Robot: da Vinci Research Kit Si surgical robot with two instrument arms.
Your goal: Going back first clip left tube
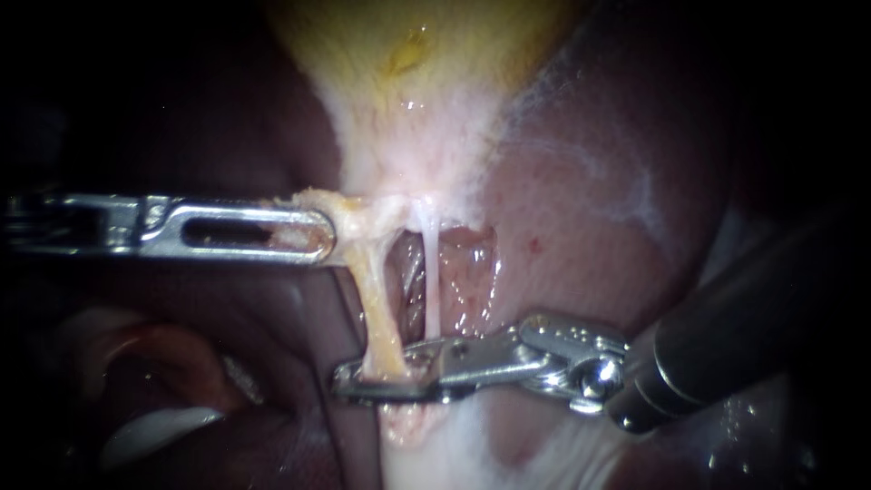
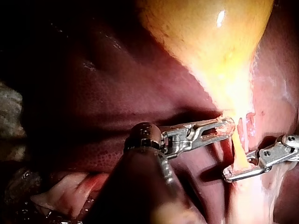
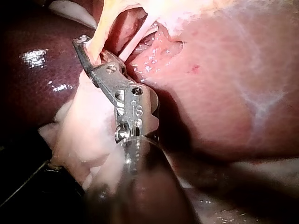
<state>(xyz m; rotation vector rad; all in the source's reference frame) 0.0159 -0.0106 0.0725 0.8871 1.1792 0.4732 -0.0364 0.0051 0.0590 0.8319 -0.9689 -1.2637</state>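
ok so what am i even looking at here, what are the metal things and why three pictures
Two thin robot instruments work on a pig's liver and yellow gallbladder. One picture comes from an endoscope close up; the other two from cameras on each instrument's arm. The left instrument, entering from the left, has its jaws shut on tissue just under the gallbladder. Two tubes run down from there: a thicker yellowish left tube and a thin white right tube. The right instrument has its tip at the left tube's lower end.

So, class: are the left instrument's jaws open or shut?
Shut on the pale tissue: the left instrument pinches it from both sides below the gallbladder.
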